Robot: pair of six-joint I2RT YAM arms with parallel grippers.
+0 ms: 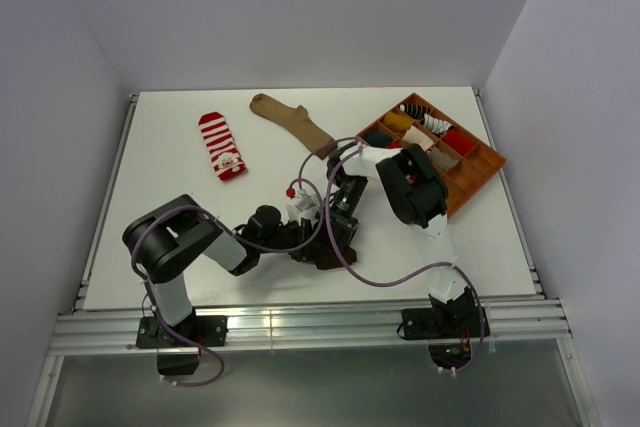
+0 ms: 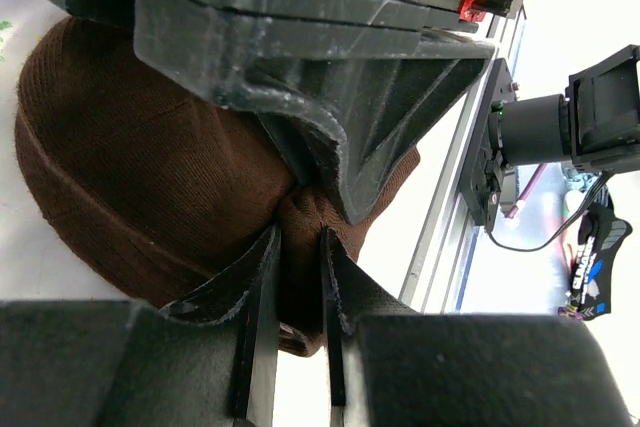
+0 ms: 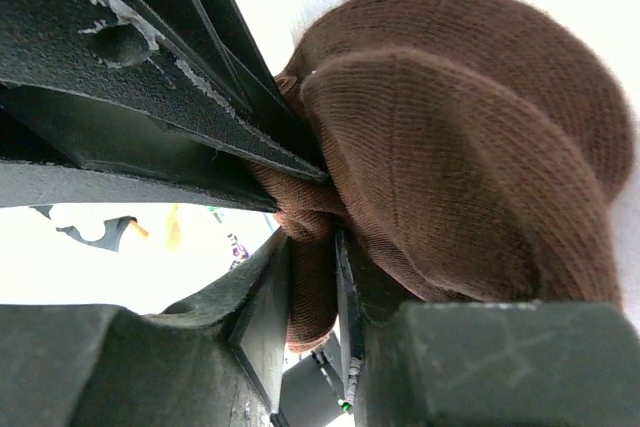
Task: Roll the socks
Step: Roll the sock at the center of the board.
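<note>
A dark brown sock (image 2: 150,177), bunched into a rounded bundle, lies between both grippers; it also shows in the right wrist view (image 3: 470,147). My left gripper (image 2: 300,257) is shut on a fold of its fabric. My right gripper (image 3: 313,277) is opening around another fold of the same sock. In the top view the two grippers meet at the table's near middle, left (image 1: 312,244) and right (image 1: 341,219), and hide the bundle. A red-and-white striped sock (image 1: 222,145) lies flat at the far left. A plain tan sock (image 1: 292,122) lies flat at the far middle.
An orange-brown compartment tray (image 1: 478,179) with several rolled socks stands at the far right, close to the right arm. Purple cables loop over both arms. A metal rail (image 2: 450,207) runs along the table's near edge.
</note>
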